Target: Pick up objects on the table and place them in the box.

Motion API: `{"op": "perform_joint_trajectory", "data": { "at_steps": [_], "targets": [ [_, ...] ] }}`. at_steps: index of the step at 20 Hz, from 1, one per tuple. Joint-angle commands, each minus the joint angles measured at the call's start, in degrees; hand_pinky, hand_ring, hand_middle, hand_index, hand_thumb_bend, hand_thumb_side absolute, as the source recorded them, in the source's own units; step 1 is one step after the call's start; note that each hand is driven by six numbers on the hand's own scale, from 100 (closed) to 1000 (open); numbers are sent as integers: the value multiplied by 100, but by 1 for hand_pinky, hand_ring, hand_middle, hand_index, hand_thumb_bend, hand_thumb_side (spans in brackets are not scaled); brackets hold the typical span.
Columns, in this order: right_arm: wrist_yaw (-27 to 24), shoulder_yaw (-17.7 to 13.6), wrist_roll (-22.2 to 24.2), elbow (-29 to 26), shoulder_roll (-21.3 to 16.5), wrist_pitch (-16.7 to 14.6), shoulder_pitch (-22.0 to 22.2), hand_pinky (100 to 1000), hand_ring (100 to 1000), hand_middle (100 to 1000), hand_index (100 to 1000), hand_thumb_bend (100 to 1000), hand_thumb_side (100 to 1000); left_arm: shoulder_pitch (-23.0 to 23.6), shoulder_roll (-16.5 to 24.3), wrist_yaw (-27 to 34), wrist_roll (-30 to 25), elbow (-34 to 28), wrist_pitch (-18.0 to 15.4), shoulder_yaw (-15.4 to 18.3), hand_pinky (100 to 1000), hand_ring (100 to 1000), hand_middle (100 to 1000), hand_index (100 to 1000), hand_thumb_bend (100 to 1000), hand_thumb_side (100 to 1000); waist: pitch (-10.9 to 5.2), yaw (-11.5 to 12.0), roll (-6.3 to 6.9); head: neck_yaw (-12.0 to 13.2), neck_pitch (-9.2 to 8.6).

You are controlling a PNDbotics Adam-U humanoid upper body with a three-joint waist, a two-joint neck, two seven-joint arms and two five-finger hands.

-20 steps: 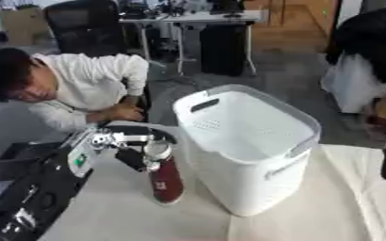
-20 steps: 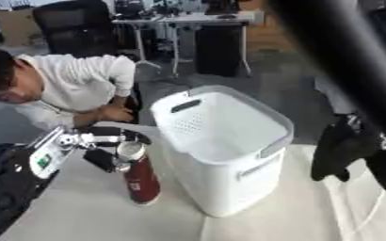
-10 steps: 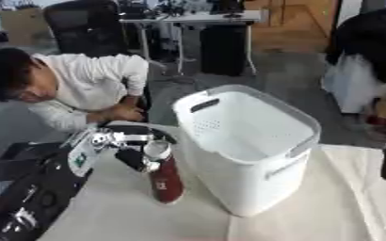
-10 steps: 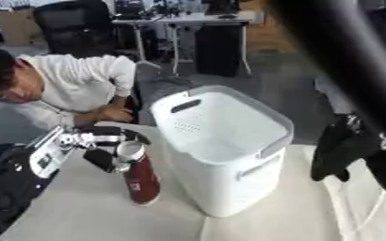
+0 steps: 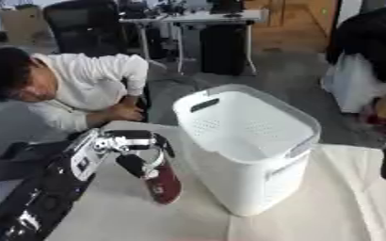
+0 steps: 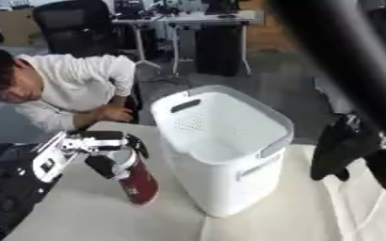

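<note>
Gripping a dark red bottle (image 5: 163, 183) with the left hand (image 5: 139, 149), fingers curling round its upper part, thumb side wrapping the neck. Standing the bottle tilted on the table (image 5: 122, 212), base touching the cloth, just beside the white box (image 5: 250, 146) on its left.

Hanging the right hand (image 6: 338, 149) at the box's right, fingers drooping and relaxed, holding nothing.

Risking, by judgement, a knock against the box's near wall or rim when lifting, being so close to it; risking too a slip out of the fingers, gripping high on a tilted bottle with the weight hanging below. Possibly tipping the light box if nudged.

Counting: one bottle, one box, apparently empty inside, two hands, no other loose objects showing on the table.
</note>
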Motion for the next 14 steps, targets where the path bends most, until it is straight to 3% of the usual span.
{"op": "perform_joint_trajectory", "data": {
  "at_steps": [1, 7, 8, 9, 11, 13, 14],
  "targets": [
    [3, -19, 1093, -62, 1, -1107, -112, 136, 415, 466, 649, 100, 1000, -26, 30, 57, -945, 37, -1182, -38, 387, 559, 793, 775, 110, 190, -24, -3, -11, 23, -70],
    [11, -21, 1085, -62, 8, -1109, -118, 136, 415, 467, 649, 100, 1000, -14, -14, 122, -782, 182, -1282, -25, 321, 524, 773, 717, 100, 100, -24, -11, -10, 20, -81],
    [13, -22, 1083, -62, 9, -1109, -119, 135, 415, 467, 649, 100, 1000, -10, -29, 171, -696, 208, -1331, 1, 280, 478, 717, 597, 100, 100, -23, -12, -11, 13, -85],
    [15, -22, 1082, -62, 9, -1110, -120, 135, 415, 467, 649, 100, 1000, -4, -34, 207, -609, 238, -1386, 13, 287, 472, 711, 588, 100, 100, -22, -12, -11, 10, -87],
    [18, -22, 1081, -62, 7, -1111, -119, 132, 415, 467, 649, 100, 1000, -3, -47, 306, -412, 309, -1508, 46, 262, 396, 626, 452, 100, 186, -21, -9, -13, 10, -87],
    [20, -22, 1081, -62, 4, -1113, -118, 131, 415, 467, 649, 100, 1000, -11, -58, 430, -208, 387, -1638, 75, 184, 341, 577, 368, 100, 240, -19, -5, -14, 10, -87],
    [22, -22, 1081, -62, 3, -1115, -117, 132, 415, 466, 649, 100, 1000, -20, -75, 523, -83, 419, -1727, 101, 100, 275, 524, 287, 100, 287, -18, -1, -16, 10, -87]
  ]
}}
